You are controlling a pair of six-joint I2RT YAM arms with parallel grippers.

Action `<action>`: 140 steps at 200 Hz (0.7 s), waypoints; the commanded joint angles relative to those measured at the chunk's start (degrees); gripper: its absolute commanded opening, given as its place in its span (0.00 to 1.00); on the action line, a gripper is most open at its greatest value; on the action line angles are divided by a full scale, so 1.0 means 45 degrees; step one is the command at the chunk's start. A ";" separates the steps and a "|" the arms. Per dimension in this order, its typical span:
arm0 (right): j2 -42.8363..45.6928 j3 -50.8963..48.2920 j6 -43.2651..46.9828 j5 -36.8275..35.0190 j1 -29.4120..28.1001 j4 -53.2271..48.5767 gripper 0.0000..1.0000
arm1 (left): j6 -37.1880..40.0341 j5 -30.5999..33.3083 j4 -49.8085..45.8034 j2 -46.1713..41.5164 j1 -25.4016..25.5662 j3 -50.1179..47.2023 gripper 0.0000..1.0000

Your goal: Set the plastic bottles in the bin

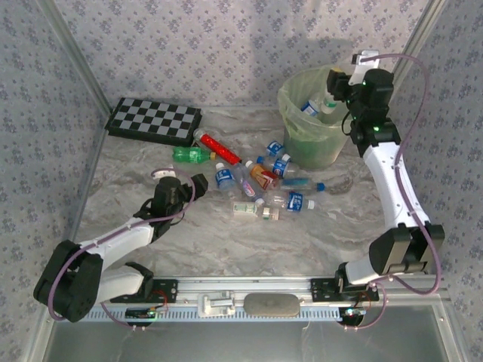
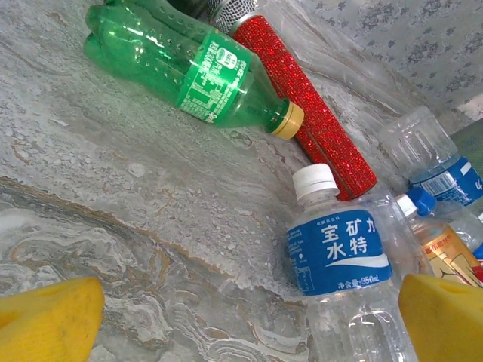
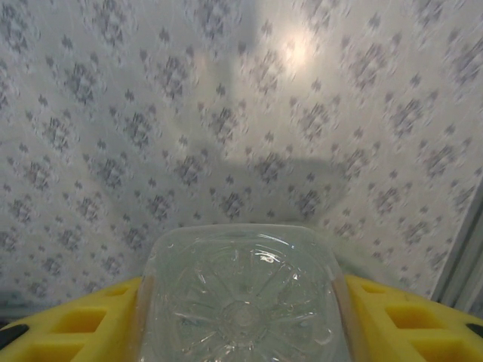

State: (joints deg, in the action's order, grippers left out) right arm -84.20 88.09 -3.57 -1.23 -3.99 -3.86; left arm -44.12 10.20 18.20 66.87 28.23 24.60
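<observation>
About twelve bottles [image 1: 224, 177], one bin [image 1: 302, 145], one checkerboard [image 1: 155, 121], one red stick [image 1: 219, 147].

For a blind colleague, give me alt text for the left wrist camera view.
A clear blue-labelled bottle lies before the open left pincer on a marbled table; beyond lie a green bottle and a glittery red stick.

left hand [image 2: 245, 323] wide open, right hand [image 3: 241, 320] gripping

Ahead of the left gripper [image 2: 241, 332] bare tabletop [image 2: 151, 226] lies free; a blue-labelled bottle [image 2: 339, 249] crowds one finger, a green bottle [image 2: 189, 75] beyond.
</observation>
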 commanded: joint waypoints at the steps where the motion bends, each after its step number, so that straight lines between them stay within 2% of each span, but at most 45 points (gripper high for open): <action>1: -0.0525 0.0020 -0.0677 0.0701 0.0064 -0.0371 0.48 | -0.0137 -0.0205 0.0213 0.0059 -0.0052 0.0383 1.00; 110: -0.2593 0.0929 -0.1062 0.1377 -0.0039 -0.1830 0.52 | -0.0073 -0.0332 0.0170 0.0366 0.0128 0.0666 1.00; 122: -0.2721 0.1044 -0.1063 0.1339 -0.0035 -0.1975 0.57 | -0.0079 -0.0332 0.0136 0.0349 0.0125 0.0681 1.00; 140: -0.2741 0.1304 -0.1061 0.1161 -0.0035 -0.2177 0.71 | -0.0040 -0.0333 0.0035 0.0317 0.0171 0.0686 1.00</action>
State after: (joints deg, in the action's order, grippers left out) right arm -96.14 90.21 -7.66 3.92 -4.03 -12.32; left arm -44.23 9.56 18.15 68.05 28.53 25.76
